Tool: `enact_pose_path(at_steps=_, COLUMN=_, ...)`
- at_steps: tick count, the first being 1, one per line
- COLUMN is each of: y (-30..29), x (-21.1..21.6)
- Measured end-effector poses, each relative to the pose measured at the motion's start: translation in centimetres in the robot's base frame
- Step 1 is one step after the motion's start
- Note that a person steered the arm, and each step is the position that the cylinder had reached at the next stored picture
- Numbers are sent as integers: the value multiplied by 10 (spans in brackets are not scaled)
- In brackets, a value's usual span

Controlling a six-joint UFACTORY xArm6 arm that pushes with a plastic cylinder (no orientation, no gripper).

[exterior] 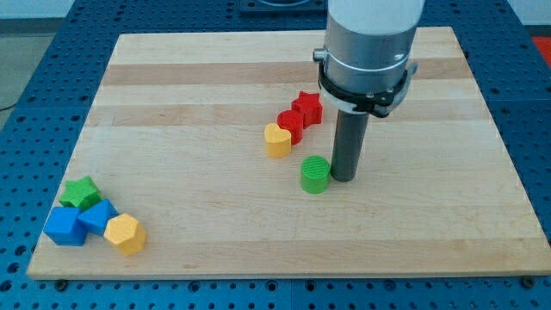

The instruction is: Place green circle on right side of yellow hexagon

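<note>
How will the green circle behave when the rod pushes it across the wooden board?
The green circle stands upright on its flat base, low and wide, so it will probably slide, not tip or roll. Its round side may slip off my tip, which sits close at its right. It looks small, rigid and light.

Green circle [315,175] mid-desk [215,215], my tip [343,178] touching its right, yellow heart [277,140] above-left, red circle [291,125] and red star [306,108] beyond, four-block cluster bottom-left including yellow hexagon [125,234].
</note>
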State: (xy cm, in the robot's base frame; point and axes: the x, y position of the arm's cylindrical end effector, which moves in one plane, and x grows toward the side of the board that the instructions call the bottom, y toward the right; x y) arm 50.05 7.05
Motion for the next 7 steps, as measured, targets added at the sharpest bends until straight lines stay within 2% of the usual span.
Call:
enact_pose_path(at_steps=1, y=-22, x=-2)
enact_pose_path(at_steps=3, y=-45, x=-39)
enact_pose_path(at_steps=4, y=-54, x=-29)
enact_pose_path(at_steps=6, y=-55, x=29)
enact_pose_path(at_steps=7, y=-51, x=44)
